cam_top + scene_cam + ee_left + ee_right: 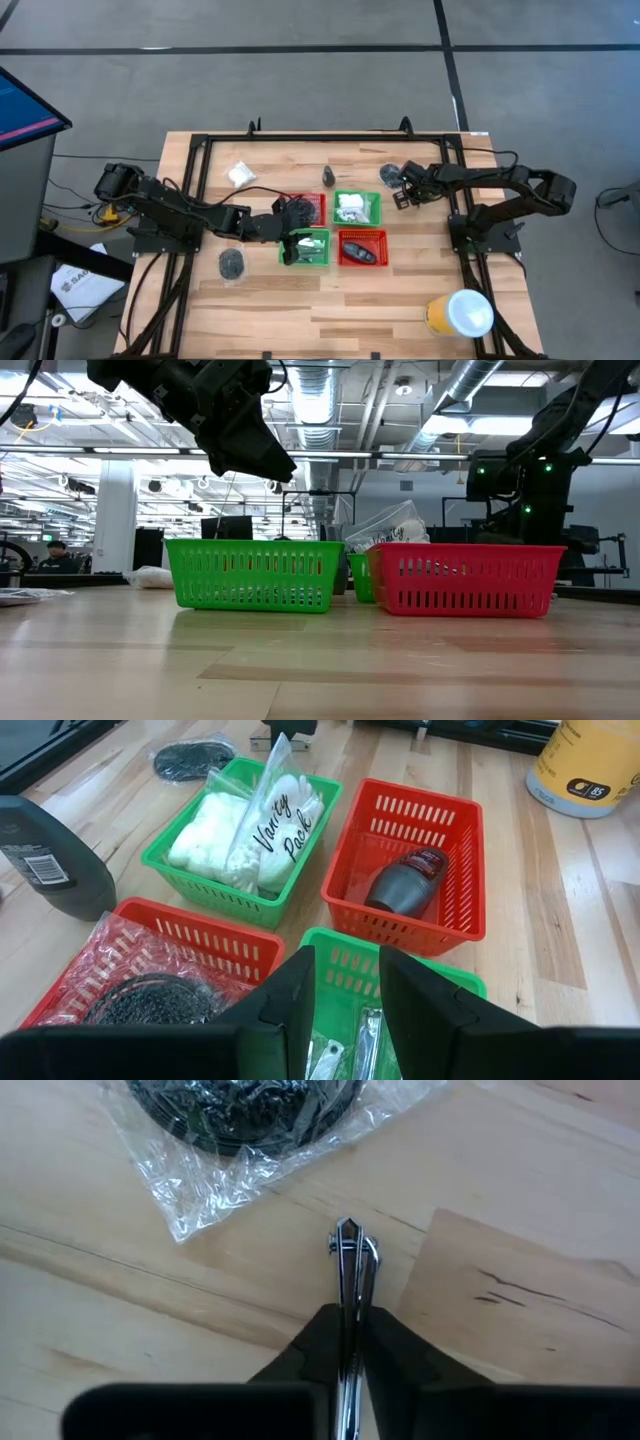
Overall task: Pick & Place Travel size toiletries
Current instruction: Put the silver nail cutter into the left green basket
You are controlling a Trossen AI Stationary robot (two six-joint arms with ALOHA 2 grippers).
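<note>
My left gripper [345,988] hangs open over the near green basket [308,249], where thin silver pieces [340,1050] lie. My right gripper [346,1323] is at the table's far right [401,194], shut on a thin silver piece [346,1255], next to a black coil in a clear bag [240,1120]. The far green basket holds white packets [250,830]. A dark mini bottle [405,885] lies in the near red basket, and bagged black coils [140,995] fill the far red one. Loose on the table are a white packet [240,173], a dark bottle [328,178] and a black coil [232,262]. My right gripper pinches the thin silver piece between its two fingers, which lie along it. Its free end [346,1240] sticks out past the fingertips [320,1325] toward the wooden tabletop. Whether that end touches the table, I cannot tell.
A large yellow tub with a white lid [460,312] stands at the near right corner. The four mesh baskets sit clustered mid-table [360,248]. A black frame rail [330,136] runs along the far edge. Bare wood lies along the near side.
</note>
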